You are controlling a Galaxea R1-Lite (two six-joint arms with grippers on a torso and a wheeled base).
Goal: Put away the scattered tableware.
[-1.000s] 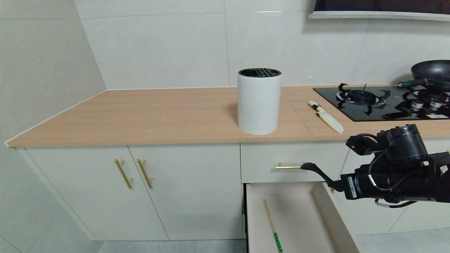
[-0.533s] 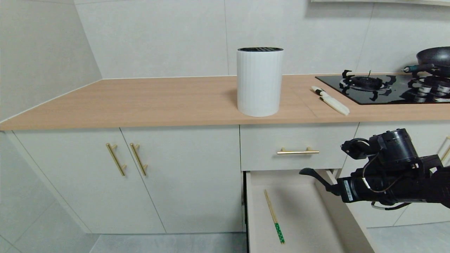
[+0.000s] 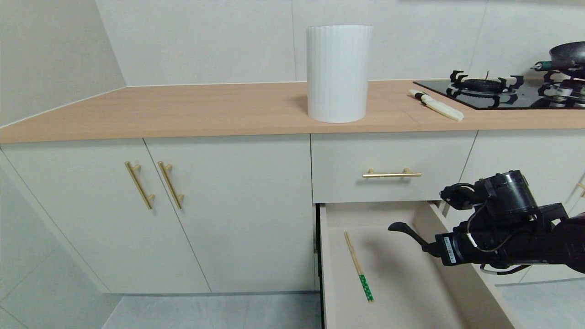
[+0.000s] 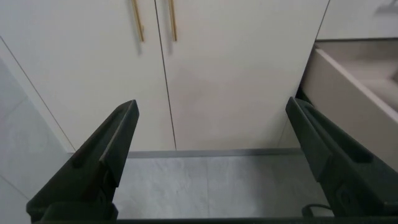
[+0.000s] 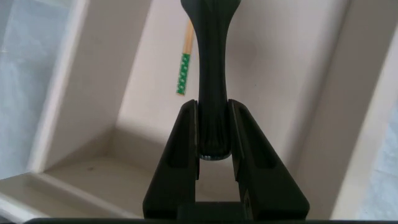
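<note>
My right gripper (image 5: 213, 118) is clamped on the handle end of a black utensil (image 5: 210, 56), a spoon or small ladle by its curve, though I cannot make out the head. It juts forward from my fingers over the open drawer (image 3: 397, 283), above the drawer floor and not touching it. It looks light and stiff, likely plastic, so the weight is no worry. The handle is smooth and rounded, and I judge it could swivel in a loose pinch, so a hold near the end, square across the shaft, suits it. In the drawer lies a pair of chopsticks (image 3: 358, 274) with green tips, near the left wall and well apart from the utensil. They are thin, light and apt to roll. My left gripper (image 4: 211, 109) hangs low with its fingers spread and nothing between them, facing the pale cupboard doors (image 3: 137, 205) and the grey floor. Above the open drawer is a shut one with a gold handle (image 3: 391, 173). Beyond it is the wooden counter (image 3: 205, 107), flat and smooth. A tall white ribbed holder (image 3: 337, 73) stands upright on it. To the holder's right a pale knife (image 3: 436, 106) lies flat — slim, with an edge to mind, best taken by the handle. Farther right are the black stove (image 3: 498, 91) and a dark pan (image 3: 569, 52) — then the tiled wall.
</note>
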